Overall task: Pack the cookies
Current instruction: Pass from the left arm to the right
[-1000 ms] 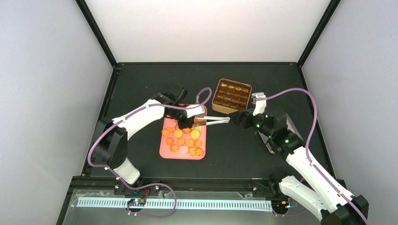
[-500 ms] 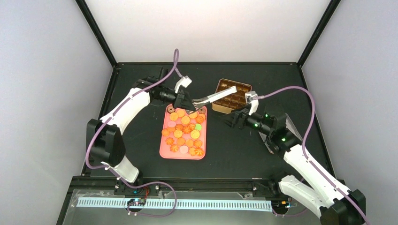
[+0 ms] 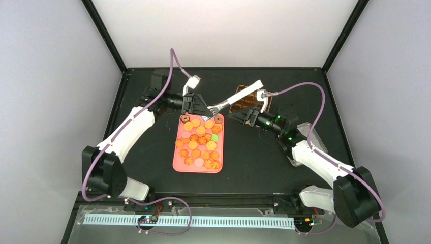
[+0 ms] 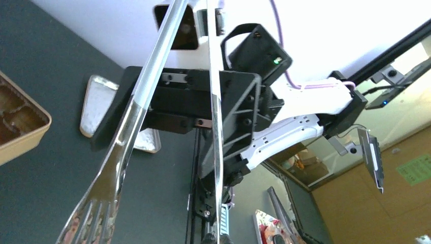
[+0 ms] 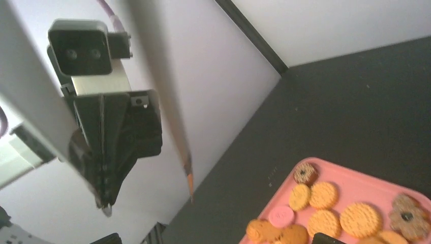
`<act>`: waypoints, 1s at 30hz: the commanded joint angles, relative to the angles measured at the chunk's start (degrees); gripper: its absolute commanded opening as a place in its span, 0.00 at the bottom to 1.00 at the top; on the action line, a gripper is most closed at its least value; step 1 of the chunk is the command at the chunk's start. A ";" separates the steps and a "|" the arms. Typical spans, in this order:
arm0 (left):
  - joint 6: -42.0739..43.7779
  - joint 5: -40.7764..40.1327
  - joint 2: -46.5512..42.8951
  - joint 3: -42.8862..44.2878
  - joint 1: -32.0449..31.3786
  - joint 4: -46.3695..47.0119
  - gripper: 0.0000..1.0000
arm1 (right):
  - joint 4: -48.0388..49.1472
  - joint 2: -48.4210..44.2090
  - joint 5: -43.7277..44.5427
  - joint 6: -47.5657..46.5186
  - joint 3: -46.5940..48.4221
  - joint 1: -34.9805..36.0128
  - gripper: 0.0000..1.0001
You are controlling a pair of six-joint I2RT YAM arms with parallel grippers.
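Top external view: the cookies (image 3: 201,142) lie in rows on a pink tray (image 3: 179,165) at the middle of the frame, on the black table (image 3: 254,162). Most are orange or yellow, with a few pink or green among them. Just above the tray's upper edge, the left gripper (image 3: 203,109) has its fingers pressed together on the metal tongs (image 3: 223,103) near their fork end. The tongs slant up and to the right in the air, crossing over a brown tin (image 3: 244,103) with rows of compartments. The right gripper (image 3: 236,116) hangs just below the tongs, beside the tray's upper right corner and in front of the tin. In the left wrist view its jaws stand spread, and the two arms of the tongs run down the frame in front of it. In the right wrist view the cookies sit at the lower right and the tongs are a blur at the upper left.
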 commanded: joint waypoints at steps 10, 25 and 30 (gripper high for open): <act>-6.58 2.28 -3.08 -3.56 -1.99 11.31 0.02 | 24.41 6.65 -4.10 12.53 3.76 -2.13 0.91; -14.31 2.06 -1.91 -3.87 -3.13 17.86 0.01 | 25.43 6.31 -11.55 12.19 3.89 -2.22 0.88; -19.57 1.91 -2.08 -2.77 -3.03 23.98 0.01 | 16.47 2.57 -10.59 6.83 1.04 -2.22 0.90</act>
